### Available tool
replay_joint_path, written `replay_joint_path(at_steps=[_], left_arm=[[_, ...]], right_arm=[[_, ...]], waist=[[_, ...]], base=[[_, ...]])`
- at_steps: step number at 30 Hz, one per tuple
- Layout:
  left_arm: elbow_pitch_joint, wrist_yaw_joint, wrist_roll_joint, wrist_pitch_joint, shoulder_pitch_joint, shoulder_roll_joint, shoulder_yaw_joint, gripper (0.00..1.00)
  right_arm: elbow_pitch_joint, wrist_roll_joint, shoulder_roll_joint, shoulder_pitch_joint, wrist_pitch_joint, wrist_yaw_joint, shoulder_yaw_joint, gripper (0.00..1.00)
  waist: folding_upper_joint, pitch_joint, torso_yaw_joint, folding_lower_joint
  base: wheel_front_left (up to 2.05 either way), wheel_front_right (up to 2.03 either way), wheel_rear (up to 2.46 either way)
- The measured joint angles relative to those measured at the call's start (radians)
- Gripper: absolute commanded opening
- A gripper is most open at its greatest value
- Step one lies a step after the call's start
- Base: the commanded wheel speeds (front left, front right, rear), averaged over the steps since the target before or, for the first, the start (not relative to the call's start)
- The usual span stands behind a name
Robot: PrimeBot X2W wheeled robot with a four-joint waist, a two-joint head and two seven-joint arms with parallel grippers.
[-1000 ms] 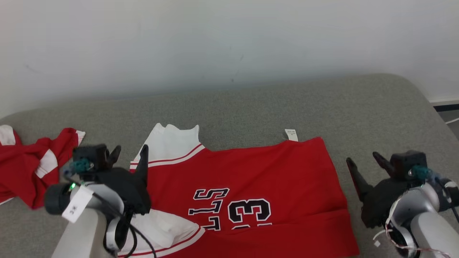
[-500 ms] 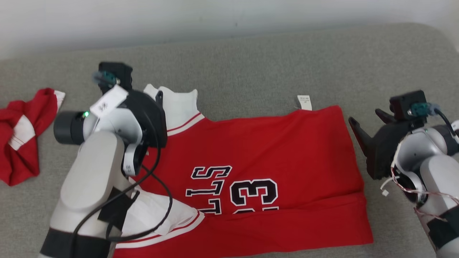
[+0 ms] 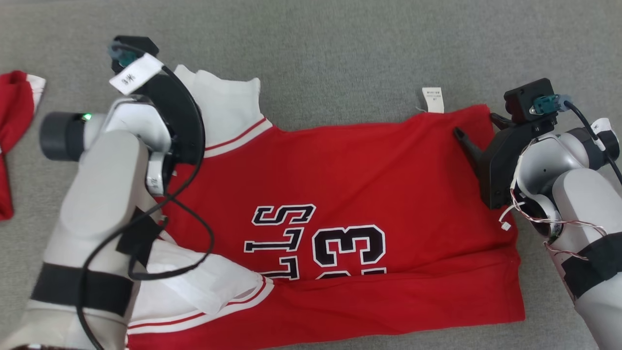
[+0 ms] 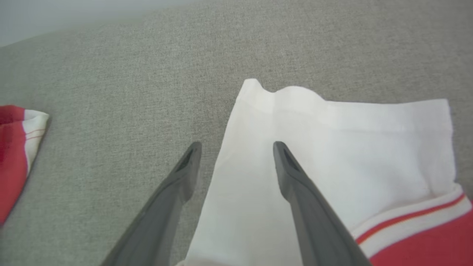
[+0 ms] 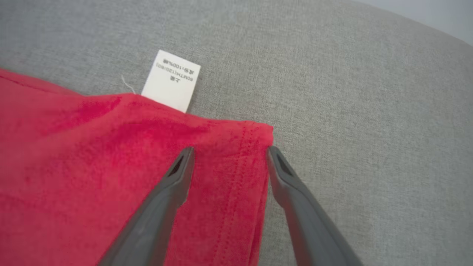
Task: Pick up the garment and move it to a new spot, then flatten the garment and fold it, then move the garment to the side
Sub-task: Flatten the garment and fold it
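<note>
Both arms have reached forward since a second ago, and the head has tipped down, so the wall has gone out of view. The left gripper [image 4: 236, 147], which was beside the jersey [image 3: 364, 184], now sits over its far white sleeve [image 4: 332, 147]. Its jaws are spread wide and hold nothing; one finger is above the grey cushion [image 3: 340, 48], the other above the sleeve, straddling its edge. The right gripper [image 5: 229, 151] has come in to the jersey's far right corner, just beside the white tag [image 5: 172, 81]. It is also wide open and empty, with the hem corner between its tips. I can't tell whether any tip touches cloth. The jersey lies flat, numbers up, between the two arms. Another red cloth [image 3: 14, 112] lies well off to the left.
</note>
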Motion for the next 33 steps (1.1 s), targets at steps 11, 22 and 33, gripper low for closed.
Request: replay_joint_path(at_steps=[11, 22, 33], left_arm=[[0.083, 0.007, 0.037, -0.001, -0.09, 0.015, -0.005, 1.0], [0.151, 0.007, 0.042, -0.05, -0.148, -0.001, -0.022, 0.51], [0.211, 0.007, 0.04, -0.094, -0.167, -0.01, -0.024, 0.0]], right_arm=[[0.04, -0.003, 0.006, -0.061, -0.012, 0.008, 0.001, 1.0], [0.095, -0.004, 0.028, -0.104, -0.046, 0.018, 0.011, 0.83], [0.138, -0.004, 0.04, -0.12, -0.065, 0.019, 0.024, 0.0]], waist=[[-0.0001, 0.063, -0.025, -0.0002], [-0.0002, 0.078, -0.033, -0.0002], [-0.0003, 0.077, -0.032, -0.0003]], base=[[0.0, 0.0, 0.0], [0.0, 0.0, 0.0], [0.0, 0.0, 0.0]])
